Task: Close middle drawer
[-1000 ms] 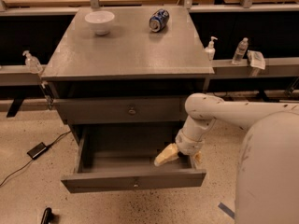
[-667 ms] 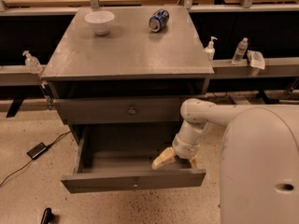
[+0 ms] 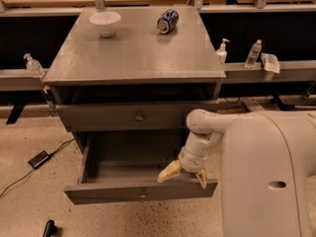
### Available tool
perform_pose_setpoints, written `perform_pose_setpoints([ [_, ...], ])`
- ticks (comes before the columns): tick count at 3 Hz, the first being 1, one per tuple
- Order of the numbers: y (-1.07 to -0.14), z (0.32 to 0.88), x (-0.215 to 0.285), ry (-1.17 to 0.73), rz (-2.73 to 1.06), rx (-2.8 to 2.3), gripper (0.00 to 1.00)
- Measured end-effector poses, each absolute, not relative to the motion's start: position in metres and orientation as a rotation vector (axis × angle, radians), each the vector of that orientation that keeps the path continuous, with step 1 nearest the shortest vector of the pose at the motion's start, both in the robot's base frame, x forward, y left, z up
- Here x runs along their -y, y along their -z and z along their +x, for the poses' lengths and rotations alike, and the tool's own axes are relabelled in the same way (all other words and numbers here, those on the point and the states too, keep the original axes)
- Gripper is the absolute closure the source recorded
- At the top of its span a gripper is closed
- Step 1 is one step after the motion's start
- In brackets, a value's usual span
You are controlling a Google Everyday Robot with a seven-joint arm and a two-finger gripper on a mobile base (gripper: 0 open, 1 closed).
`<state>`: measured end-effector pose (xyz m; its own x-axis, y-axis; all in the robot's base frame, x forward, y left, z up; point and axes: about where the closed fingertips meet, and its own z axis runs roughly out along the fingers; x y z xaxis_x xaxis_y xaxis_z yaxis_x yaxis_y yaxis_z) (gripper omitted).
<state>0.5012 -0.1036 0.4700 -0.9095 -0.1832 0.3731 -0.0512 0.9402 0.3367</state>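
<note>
The middle drawer point(image 3: 113, 191) is pulled far out of the grey cabinet point(image 3: 133, 58). Its low flat front with a tiny pale knob point(image 3: 143, 195) faces me, and its inside looks bare. Above it, the top drawer point(image 3: 98, 118) with a darker round knob is pushed in. My gripper point(image 3: 185, 177) hangs from the white arm point(image 3: 200, 132) over the right end of the middle drawer's front panel. Its two yellowish fingers point(image 3: 169, 172) are spread apart and hold nothing. The bottom drawer is hidden.
On the cabinet top stand a white bowl point(image 3: 104, 22) and a blue can point(image 3: 167, 20) lying on its side. Bottles point(image 3: 253, 53) stand on the ledge at right and one point(image 3: 32, 64) at left. A black cable box point(image 3: 38, 159) lies on the floor. My white body point(image 3: 271, 181) fills the lower right.
My gripper has sunk a little toward the drawer's front panel, and my arm and body have shifted left in view. The drawer has not visibly moved.
</note>
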Motion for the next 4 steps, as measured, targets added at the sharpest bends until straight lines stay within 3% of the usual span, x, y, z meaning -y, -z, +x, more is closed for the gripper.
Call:
perform_pose_setpoints([
  [3,-0.458,0.470,0.095,0.445,0.063,2.598,0.03],
  [4,-0.454,0.462,0.096,0.451,0.041,2.578,0.24],
])
